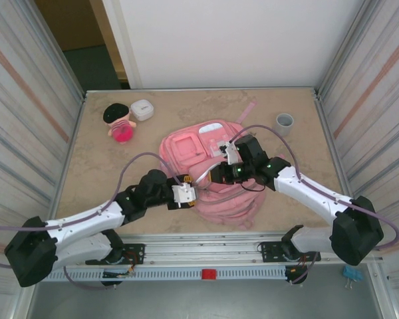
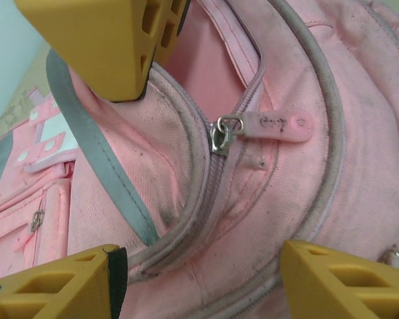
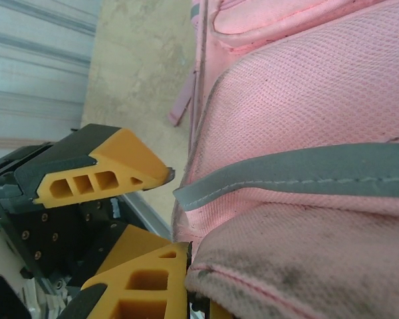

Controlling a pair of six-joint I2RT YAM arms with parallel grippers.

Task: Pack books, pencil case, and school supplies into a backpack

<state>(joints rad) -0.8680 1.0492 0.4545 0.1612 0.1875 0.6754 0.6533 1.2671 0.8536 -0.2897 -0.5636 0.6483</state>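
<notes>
The pink backpack lies flat in the middle of the table, its main zip partly open. My left gripper hovers open over its near side; in the left wrist view the gripper straddles the closed stretch of zip just below the slider and pink pull tab. My right gripper comes in from the right, and in the right wrist view it is shut on the backpack's fabric edge beside the grey trim. The book, pencil case and white stick are out of view.
A black-haired pink doll and a small white box sit at the back left. A grey cup stands at the back right. Metal walls close in both sides, and the rail runs along the near edge.
</notes>
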